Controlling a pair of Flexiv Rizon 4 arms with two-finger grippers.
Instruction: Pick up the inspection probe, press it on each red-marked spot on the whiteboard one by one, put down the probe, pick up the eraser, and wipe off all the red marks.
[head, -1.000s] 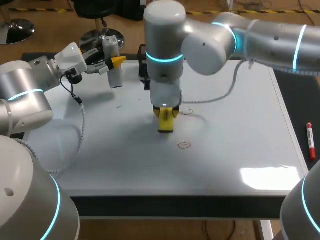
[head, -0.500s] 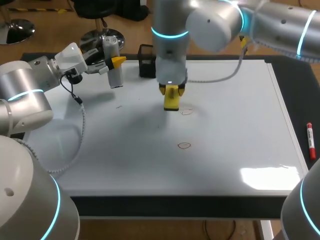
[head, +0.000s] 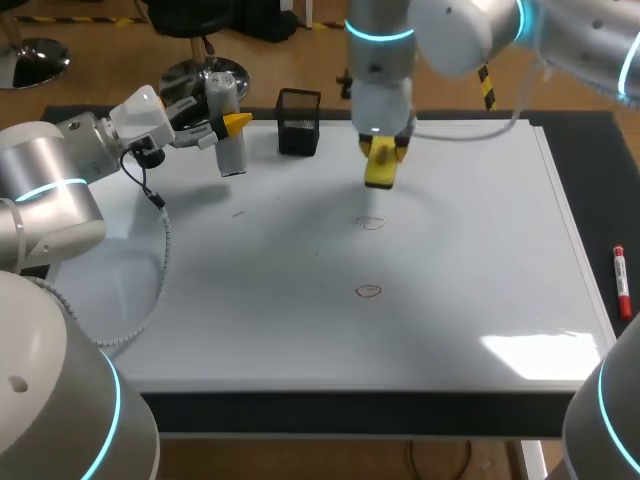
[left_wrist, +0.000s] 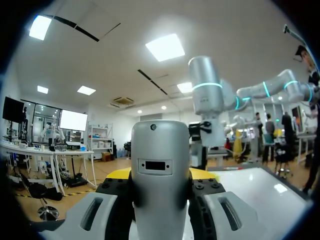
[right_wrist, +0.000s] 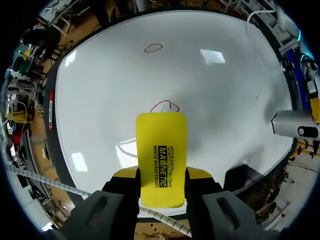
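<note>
Over the whiteboard (head: 480, 250), the right gripper (head: 383, 160) clamps the yellow eraser (head: 380, 172) from both sides — nearest red mark (head: 372, 222) just beyond its tip, nearward.

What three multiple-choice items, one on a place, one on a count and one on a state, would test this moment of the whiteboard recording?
1. Where is the yellow rectangular eraser relative to the white whiteboard? A. lying flat on it; B. held above it in the right hand; C. beyond its edge.
2. How many red ring marks are on the whiteboard? A. one; B. four; C. two.
3. The left hand is: A. shut on the grey cylindrical probe; B. open, empty; C. open beside the probe.
Answers: B, the right wrist view shows the eraser clamped with the board beneath it; C, one ring and another show; A, the left wrist view shows the probe clamped.
</note>
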